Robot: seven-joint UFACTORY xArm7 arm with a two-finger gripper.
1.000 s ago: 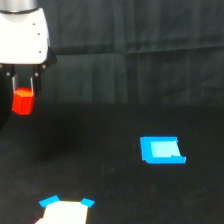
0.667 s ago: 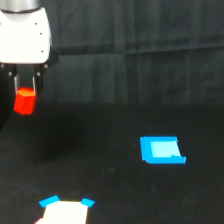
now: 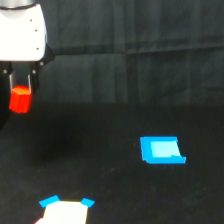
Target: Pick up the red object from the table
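The gripper (image 3: 21, 95) hung at the exterior view's upper left, below the arm's white housing (image 3: 22, 30). Its two thin fingers (image 3: 11, 84) pointed down and stood close together, pinched on the upper part of the red object (image 3: 20, 100), which sat between them with most of its body showing below the tips. The red object appeared to be lifted clear of the table (image 3: 115, 190), though the blur made the gap beneath it hard to judge.

On the table, a flat blue piece (image 3: 161, 150) lay toward the exterior view's right, well apart from the gripper. It had a paler centre and a darker blue rim. Near the table's bottom edge, left of the middle, lay a white piece (image 3: 64, 212) with blue tabs at its upper corners; its lower part was cut off by the frame. A dark curtain (image 3: 140, 25) hung behind the table's far edge.
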